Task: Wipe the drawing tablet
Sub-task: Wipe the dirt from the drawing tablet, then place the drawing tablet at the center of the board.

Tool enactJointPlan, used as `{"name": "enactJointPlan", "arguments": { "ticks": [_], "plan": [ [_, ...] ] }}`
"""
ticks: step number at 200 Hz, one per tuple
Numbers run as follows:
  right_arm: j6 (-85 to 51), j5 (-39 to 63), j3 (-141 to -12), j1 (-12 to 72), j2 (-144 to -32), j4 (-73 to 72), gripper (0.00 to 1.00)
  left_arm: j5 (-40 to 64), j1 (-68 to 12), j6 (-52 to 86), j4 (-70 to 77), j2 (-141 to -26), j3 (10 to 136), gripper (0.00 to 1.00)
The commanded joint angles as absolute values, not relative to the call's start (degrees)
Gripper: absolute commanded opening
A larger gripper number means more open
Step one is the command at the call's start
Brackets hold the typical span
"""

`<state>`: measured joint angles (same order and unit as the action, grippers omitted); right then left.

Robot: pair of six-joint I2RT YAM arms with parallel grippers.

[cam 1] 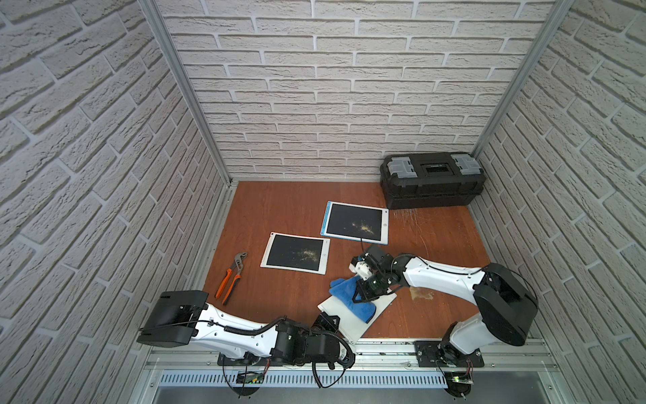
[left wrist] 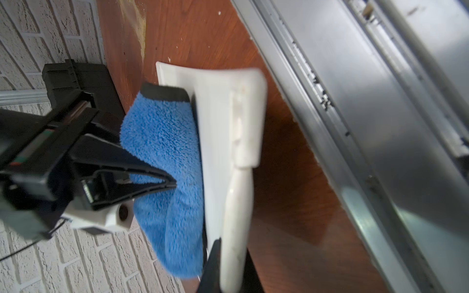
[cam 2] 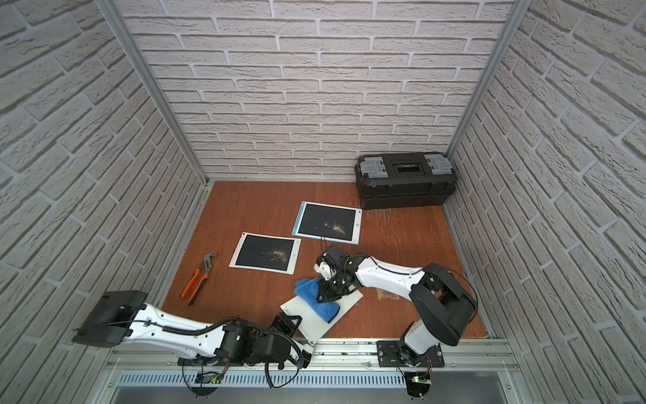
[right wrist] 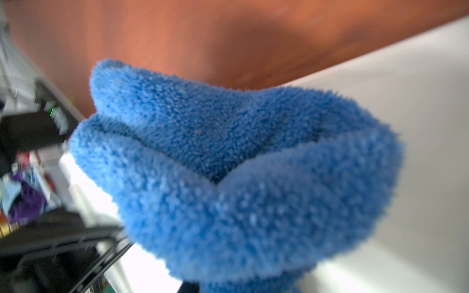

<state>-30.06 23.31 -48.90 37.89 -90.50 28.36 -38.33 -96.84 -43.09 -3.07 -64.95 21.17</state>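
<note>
Two dusty tablets (cam 1: 295, 252) (cam 1: 354, 224) wait beyond my right end effector (cam 1: 360, 299) — it pinches the cloth (cam 1: 344, 290) onto a third tablet (cam 1: 349, 325), clamped by my left end effector (cam 1: 328, 321).

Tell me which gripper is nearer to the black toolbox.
Right. The right gripper, shut on the blue cloth, is in front of the toolbox; the left gripper is farther off at the front, gripping the white tablet by its edge.
</note>
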Motion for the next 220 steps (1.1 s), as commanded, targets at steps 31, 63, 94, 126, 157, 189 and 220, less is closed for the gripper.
{"name": "enactJointPlan", "arguments": {
  "ticks": [31, 63, 94, 126, 157, 189, 220],
  "plan": [
    [-37.01, -14.60, -51.79, 32.62, -89.14, 43.56, 0.02, -39.44, -97.56, -40.80, -5.24, -64.04, 23.58, 0.00],
    [-38.76, -23.88, -52.03, 31.64, -81.57, 48.44, 0.03, -41.75, -97.32, -37.11, -5.54, -62.39, 24.52, 0.00],
    [-37.94, -25.30, -51.60, 26.49, -74.87, 47.82, 0.03, -41.59, -92.82, -28.18, -11.35, -59.27, 30.73, 0.00],
    [-37.04, -23.44, -51.16, 19.25, -69.06, 45.61, 0.03, -25.53, -79.49, -15.66, -20.56, -52.21, 41.07, 0.00],
    [-37.08, -25.49, -49.42, 15.98, -64.72, 43.36, 0.03, 3.46, -59.39, -4.70, -21.89, -47.56, 47.92, 0.00],
    [-36.17, -27.07, -47.34, 14.37, -63.20, 41.34, 0.03, 22.93, -38.36, 3.36, -24.74, -52.70, 57.36, 0.00],
    [-35.86, -27.36, -45.72, 13.89, -62.85, 39.94, 0.03, 42.88, -15.05, 16.04, -18.91, -63.60, 63.92, 0.00]
  ]
}}
